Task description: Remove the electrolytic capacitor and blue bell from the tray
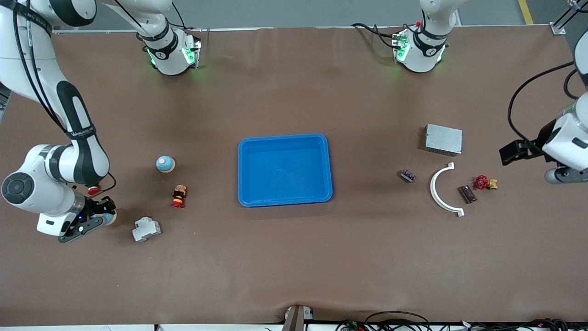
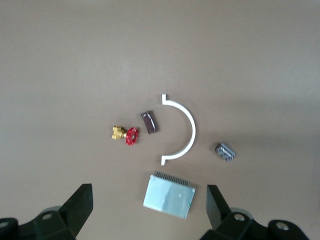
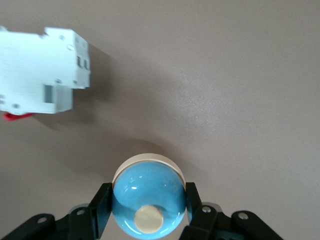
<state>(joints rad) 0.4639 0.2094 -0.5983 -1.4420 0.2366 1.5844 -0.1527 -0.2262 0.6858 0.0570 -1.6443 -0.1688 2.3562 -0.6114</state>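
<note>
Though mostly hidden up front, blue bell (image 3: 148,200) clamped in right gripper (image 3: 148,212); left gripper (image 2: 150,207) wide open, holding nothing.

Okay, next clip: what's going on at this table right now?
The right end effector is shut on a blue bell, over the table at the right arm's end, beside a white circuit breaker. The blue tray holds nothing. The electrolytic capacitor already lies on the table at the left arm's end, between a white curved bracket and a red-handled valve. The left end effector waits open above them.
</note>
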